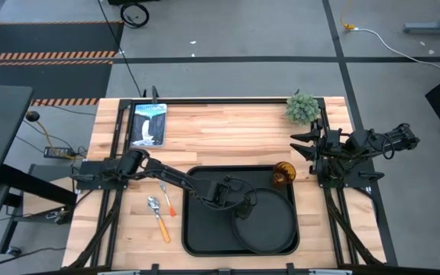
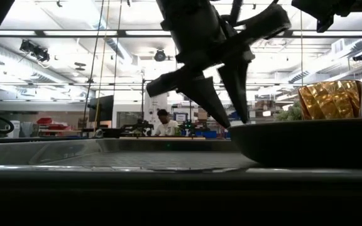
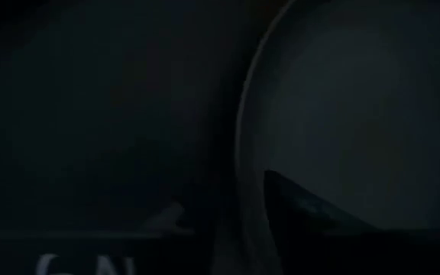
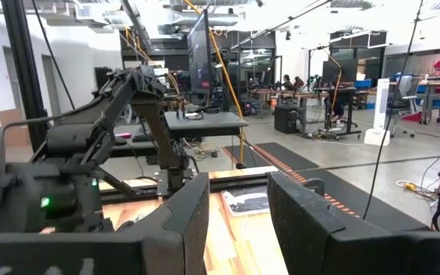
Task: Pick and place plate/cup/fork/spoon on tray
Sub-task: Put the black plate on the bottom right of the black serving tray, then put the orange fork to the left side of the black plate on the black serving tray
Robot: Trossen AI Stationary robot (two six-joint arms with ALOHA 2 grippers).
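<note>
Black round matte plate [image 1: 266, 216] lay inside the large rectangular black tray [image 1: 201, 233], directly under the left gripper [image 1: 243, 205], fingers spread, gripping nothing; right gripper [image 1: 302, 145] parked beside the tray, open and empty.

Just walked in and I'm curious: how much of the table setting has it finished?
Plate and cup already sit on the tray. The left hand hovers open at the plate's rim. Fork and spoon lie on the table, still to go.

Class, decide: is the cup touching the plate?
Apart. The high view shows the cup at the tray's far right corner, a strip of tray separating it from the plate.
</note>
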